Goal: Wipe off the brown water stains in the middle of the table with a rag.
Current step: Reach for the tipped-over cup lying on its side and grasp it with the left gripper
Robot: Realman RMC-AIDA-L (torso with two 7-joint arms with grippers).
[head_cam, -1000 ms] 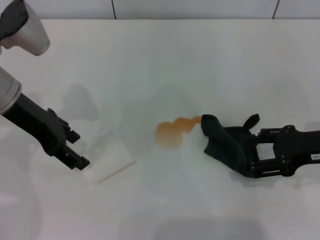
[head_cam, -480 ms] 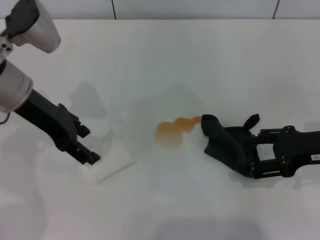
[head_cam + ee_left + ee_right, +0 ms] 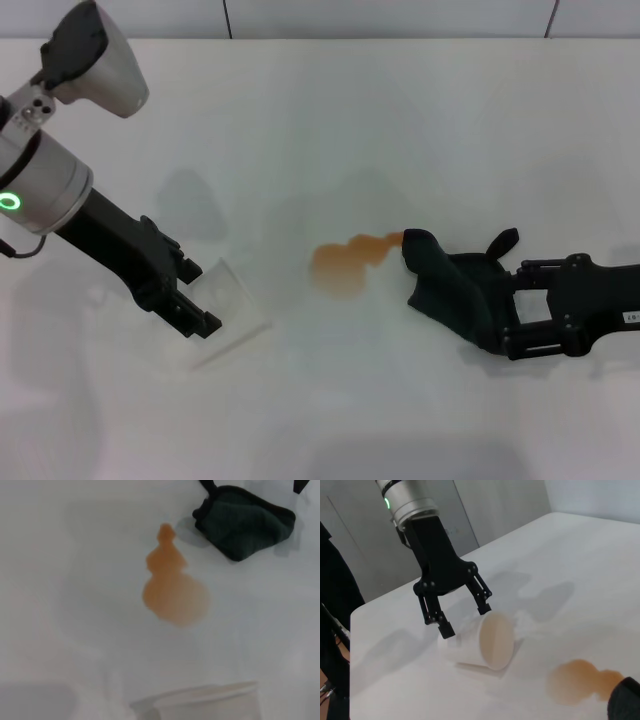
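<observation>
The brown water stains [image 3: 345, 266] lie mid-table as an orange-brown two-lobed blotch with a narrow tail, also in the left wrist view [image 3: 172, 590] and right wrist view [image 3: 577, 680]. The dark green-black rag [image 3: 450, 290] lies just right of them, touching the tail, and shows in the left wrist view [image 3: 245, 520] and right wrist view [image 3: 626, 702]. My right gripper [image 3: 503, 322] lies low on the white table [image 3: 400, 120], shut on the rag's right end. My left gripper [image 3: 198, 297] is open, its fingers [image 3: 444, 628] straddling a white cup.
The white cup [image 3: 236, 300] lies on its side left of the stains, mouth toward them, also in the right wrist view [image 3: 490, 642] and left wrist view [image 3: 205, 700]. The table's back edge meets a tiled wall.
My left arm has moved right and toward the cup, so its open fingers now stand over it. The right gripper, rag and stains have not moved.
</observation>
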